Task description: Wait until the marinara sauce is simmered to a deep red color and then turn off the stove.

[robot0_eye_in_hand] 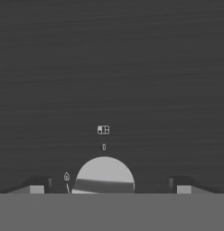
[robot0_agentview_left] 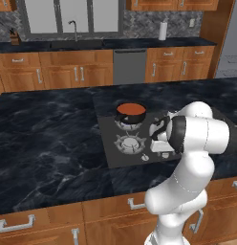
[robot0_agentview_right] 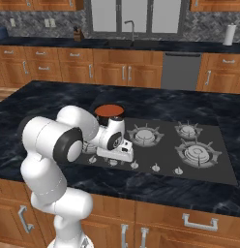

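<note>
Hand view shows our claw [robot0_eye_in_hand: 109, 186] released, one fingertip [robot0_eye_in_hand: 38, 187] at each side of a silver knob [robot0_eye_in_hand: 105, 175] on the stove [robot0_eye_in_hand: 132, 67]. We should centre, clench evenly, then twist. Beyond the claw, the red sauce [robot0_agentview_left: 131, 109] sits in its pot [robot0_agentview_left: 131, 116].

Flame and burner-layout symbols on stove [robot0_eye_in_hand: 132, 67].

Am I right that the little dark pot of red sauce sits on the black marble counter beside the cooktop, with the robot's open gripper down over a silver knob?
Not quite. The pot of marinara sauce sits on a rear burner of the stove itself, not on the marble counter; both base views show this. The rest holds: in the hand view the open gripper straddles a silver knob.
</note>
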